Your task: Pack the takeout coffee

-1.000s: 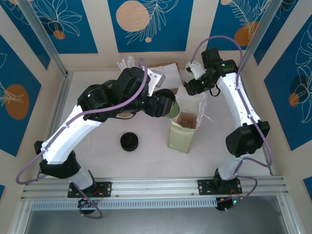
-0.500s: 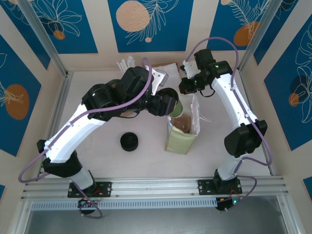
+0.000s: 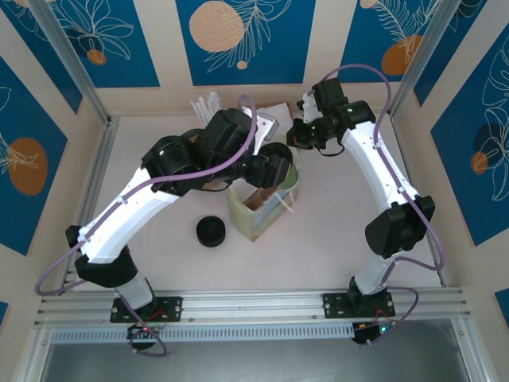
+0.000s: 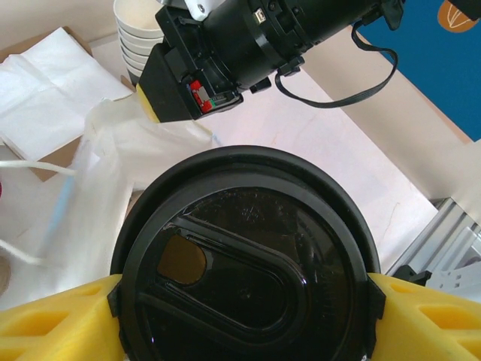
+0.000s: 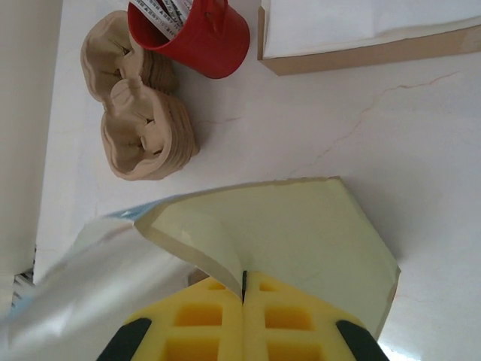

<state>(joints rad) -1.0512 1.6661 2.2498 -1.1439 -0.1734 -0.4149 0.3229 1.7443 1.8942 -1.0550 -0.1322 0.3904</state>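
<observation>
The takeout coffee (image 4: 244,263), with its round black lid facing the left wrist camera, is held by my left gripper (image 4: 244,301), one yellow finger on each side of the lid. From above, the cup (image 3: 277,154) hangs at the mouth of the pale olive paper bag (image 3: 242,213), which leans over with its brown inside showing. My right gripper (image 5: 244,277) is shut on the bag's top edge (image 5: 301,226). In the top view that gripper (image 3: 295,137) sits just behind the cup.
A loose black lid (image 3: 211,231) lies left of the bag. Stacked white cups (image 4: 139,34) and a box of white napkins (image 5: 361,30) stand at the back. A red cup (image 5: 197,34) and pulp cup carriers (image 5: 143,124) are near the back wall.
The right gripper closed on the bag's rim and pulled it back and left, so the upright bag now leans with its base shifted left. The left arm kept the cup about where it was.
</observation>
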